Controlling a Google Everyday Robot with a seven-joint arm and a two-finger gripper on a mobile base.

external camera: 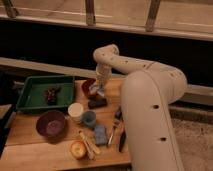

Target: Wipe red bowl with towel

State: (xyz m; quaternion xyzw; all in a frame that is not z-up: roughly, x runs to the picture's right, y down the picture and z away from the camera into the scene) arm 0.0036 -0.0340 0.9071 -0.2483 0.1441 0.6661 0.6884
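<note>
Pale cloth, which you can read as the towel (100, 92), shows at the tips of the gripper (100, 89). Its jaws are pressed together on it and point straight down over the red bowl (88, 88), at the rim on the camera's right. The hollow of the red bowl lies just camera-left of and below the jaws, so your wipe likely has to run that way, not toward the dark block (97, 103) just in front of the red bowl.
</note>
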